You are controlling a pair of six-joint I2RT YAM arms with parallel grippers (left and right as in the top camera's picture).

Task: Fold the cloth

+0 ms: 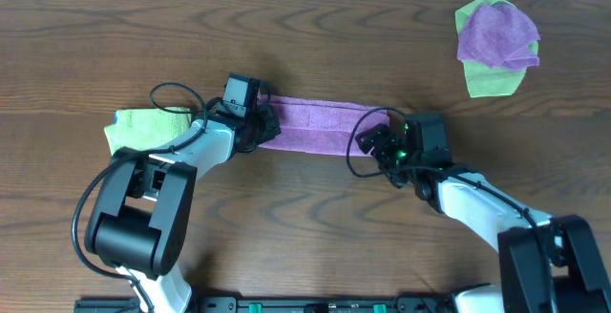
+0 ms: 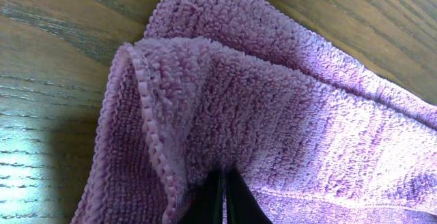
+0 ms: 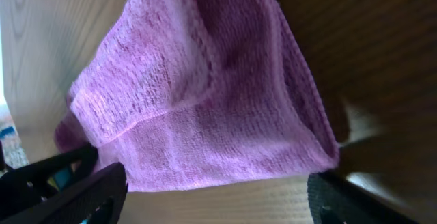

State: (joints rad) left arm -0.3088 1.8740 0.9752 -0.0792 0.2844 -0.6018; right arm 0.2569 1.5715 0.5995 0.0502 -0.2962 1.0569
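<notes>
A purple cloth [image 1: 315,127] lies folded into a long strip across the middle of the table. My left gripper [image 1: 263,125] is shut on its left end; in the left wrist view the black fingertips [image 2: 224,195] pinch a fold of the purple cloth [image 2: 273,115]. My right gripper [image 1: 374,141] is open at the strip's right end. In the right wrist view its fingers [image 3: 218,193] spread wide just short of the purple cloth's [image 3: 205,101] near edge, with bare wood between them.
A folded green cloth [image 1: 143,127] lies at the left, partly under my left arm. A crumpled purple cloth on a green cloth [image 1: 495,41] lies at the back right. The table is dark wood.
</notes>
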